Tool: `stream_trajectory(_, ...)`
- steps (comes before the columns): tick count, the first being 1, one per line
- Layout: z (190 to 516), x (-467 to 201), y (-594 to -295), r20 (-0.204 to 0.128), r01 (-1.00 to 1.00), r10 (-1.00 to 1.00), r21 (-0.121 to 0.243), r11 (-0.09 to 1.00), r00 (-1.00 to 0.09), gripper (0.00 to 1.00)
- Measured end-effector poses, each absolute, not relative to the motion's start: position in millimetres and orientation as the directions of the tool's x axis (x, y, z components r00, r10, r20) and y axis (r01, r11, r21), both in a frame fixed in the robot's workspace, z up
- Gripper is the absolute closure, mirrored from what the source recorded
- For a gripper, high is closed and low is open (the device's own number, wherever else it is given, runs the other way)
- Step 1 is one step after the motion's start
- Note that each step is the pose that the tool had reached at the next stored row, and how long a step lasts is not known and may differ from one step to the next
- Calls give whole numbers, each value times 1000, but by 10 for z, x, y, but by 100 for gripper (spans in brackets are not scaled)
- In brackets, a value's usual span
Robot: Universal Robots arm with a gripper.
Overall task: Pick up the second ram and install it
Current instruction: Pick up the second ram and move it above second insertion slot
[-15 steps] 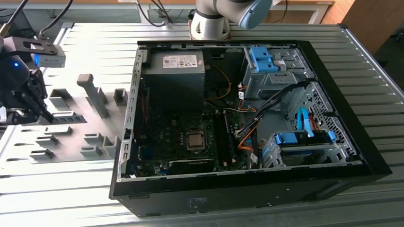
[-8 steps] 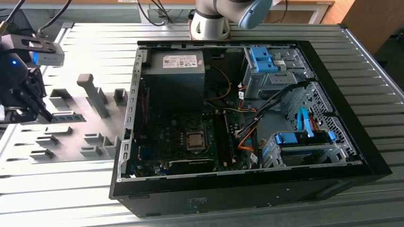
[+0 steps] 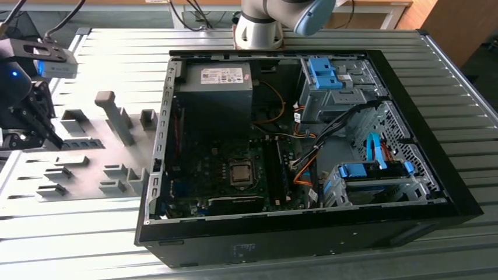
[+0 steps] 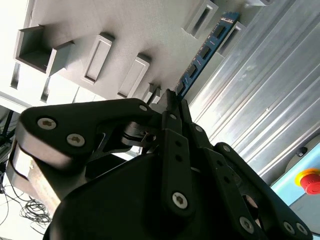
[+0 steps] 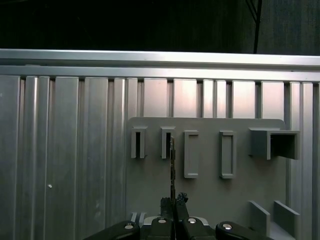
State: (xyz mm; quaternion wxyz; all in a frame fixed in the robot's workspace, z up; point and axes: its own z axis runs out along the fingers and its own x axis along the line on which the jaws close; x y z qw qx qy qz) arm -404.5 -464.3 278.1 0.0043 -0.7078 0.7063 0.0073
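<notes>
The second ram (image 4: 204,51) is a thin blue-green stick with dark chips, and it sticks out from between my fingertips. My gripper (image 4: 172,100) is shut on its near end. Edge-on in the first wrist view, the ram (image 5: 172,162) rises from the gripper (image 5: 173,202) over the grey fixture plate (image 5: 210,195), next to a narrow slot block (image 5: 166,143). In the exterior view the gripper (image 3: 41,129) hangs over the fixture plate (image 3: 86,175) at the exterior view's left, apart from the open computer case (image 3: 295,233). The motherboard (image 3: 218,169) lies bare inside it.
Grey fixture blocks (image 3: 116,116) stand on the plate beside the case. Inside the case are a power supply (image 3: 214,87), orange and black cables (image 3: 304,169) and blue drive-bay clips (image 3: 325,73). The arm's base (image 3: 260,26) stands behind the case on the ribbed metal table (image 3: 78,233).
</notes>
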Motion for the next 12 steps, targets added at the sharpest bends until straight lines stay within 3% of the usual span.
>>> stream_trajectory(12, 2873, -4045, -4643, -16, -1000, -1000, 4, -2, 2, 86)
